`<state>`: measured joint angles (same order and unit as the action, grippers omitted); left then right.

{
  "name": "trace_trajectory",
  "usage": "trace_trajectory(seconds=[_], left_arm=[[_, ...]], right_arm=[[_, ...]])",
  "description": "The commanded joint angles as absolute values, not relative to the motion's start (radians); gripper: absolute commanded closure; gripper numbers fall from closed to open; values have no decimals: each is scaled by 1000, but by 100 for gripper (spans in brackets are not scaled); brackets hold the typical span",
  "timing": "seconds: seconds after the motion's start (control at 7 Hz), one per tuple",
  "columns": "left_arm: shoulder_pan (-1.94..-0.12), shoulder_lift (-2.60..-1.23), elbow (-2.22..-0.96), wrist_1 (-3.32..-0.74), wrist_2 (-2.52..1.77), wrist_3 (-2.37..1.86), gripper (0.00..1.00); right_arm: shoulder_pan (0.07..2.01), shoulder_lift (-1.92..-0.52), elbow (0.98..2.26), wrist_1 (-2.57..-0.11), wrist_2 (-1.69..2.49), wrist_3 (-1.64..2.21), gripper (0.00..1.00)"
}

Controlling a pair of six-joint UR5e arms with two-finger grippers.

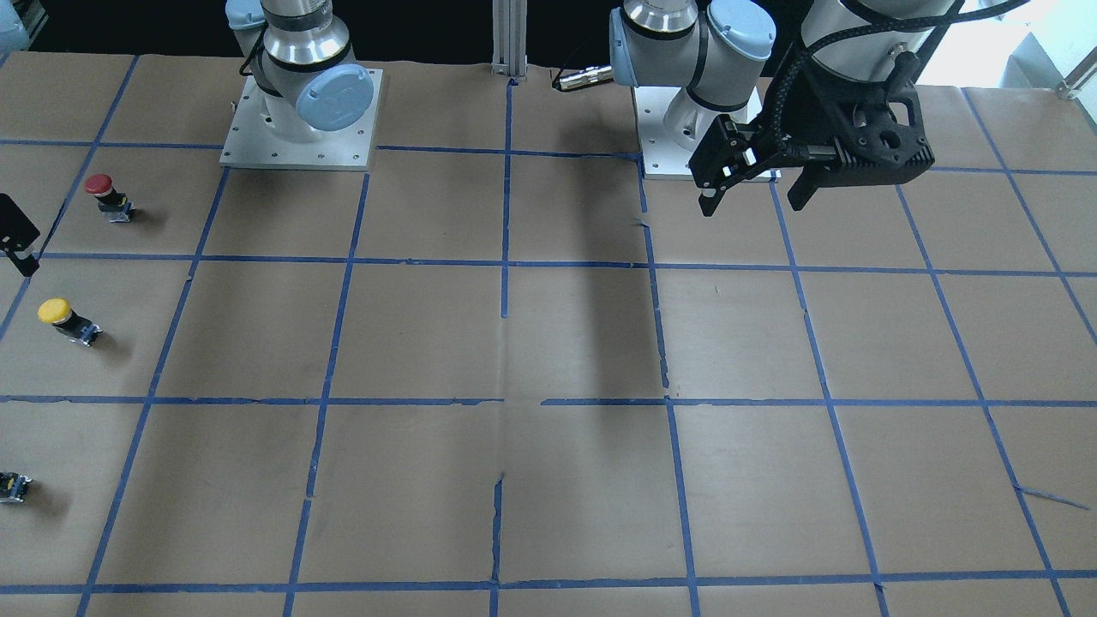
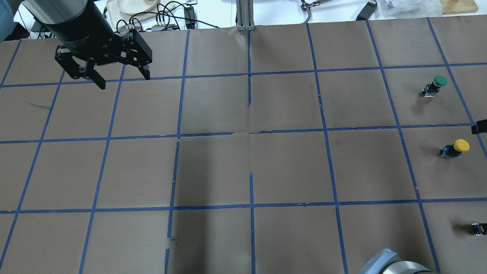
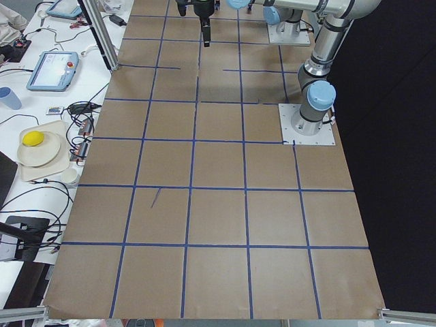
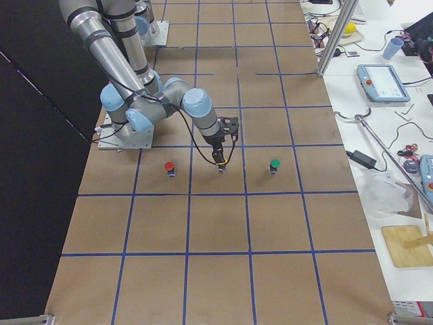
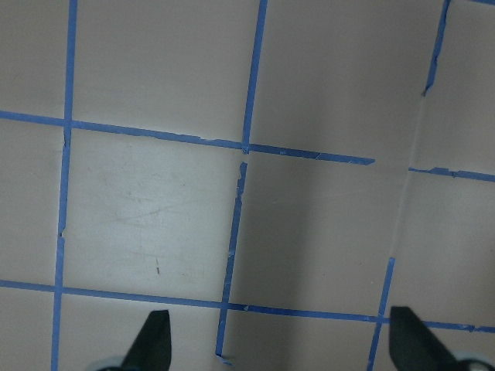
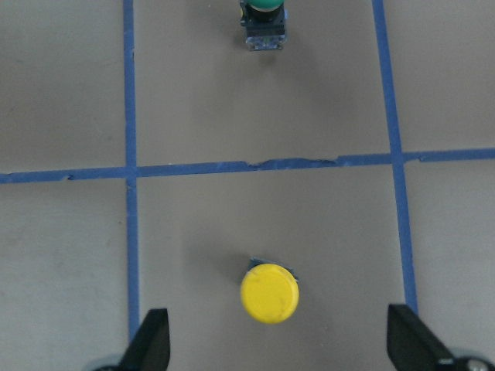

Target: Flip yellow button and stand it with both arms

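Note:
The yellow button (image 6: 269, 294) sits cap-up on the brown paper, on the robot's right side of the table (image 1: 64, 319) (image 2: 455, 147). My right gripper (image 6: 282, 344) hovers straight above it, open, with its fingers wide on either side and not touching it. In the exterior right view this gripper (image 4: 220, 159) hides the button. Only slivers of it show at the frame edges in the front-facing view (image 1: 17, 236) and the overhead view (image 2: 480, 126). My left gripper (image 2: 123, 81) (image 1: 750, 206) (image 5: 282, 344) is open and empty, high over the far left of the table.
A red button (image 1: 107, 195) (image 4: 169, 166) stands beside the yellow one, toward the robot base. A green button (image 2: 435, 84) (image 6: 263, 15) stands on its far side. The small black block at the overhead view's right edge is the red button's base. Blue tape grids the paper.

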<state>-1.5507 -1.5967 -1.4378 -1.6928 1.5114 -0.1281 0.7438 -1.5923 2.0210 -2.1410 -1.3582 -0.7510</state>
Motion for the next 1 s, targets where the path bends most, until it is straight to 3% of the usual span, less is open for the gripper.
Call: trace_trajectory(seconds=[0.0, 0.57, 0.86], left_arm=[[-1542, -1597, -1436, -1726, 1513, -127, 0], [-1537, -1597, -1425, -1753, 1514, -127, 0], [-1540, -1597, -1424, -1764, 1513, -127, 0]], right_arm=[[927, -1627, 1842, -1842, -1463, -477, 0], [1355, -1724, 1719, -1551, -1563, 20, 0], [1487, -1723, 1616, -1455, -1572, 66, 0]])
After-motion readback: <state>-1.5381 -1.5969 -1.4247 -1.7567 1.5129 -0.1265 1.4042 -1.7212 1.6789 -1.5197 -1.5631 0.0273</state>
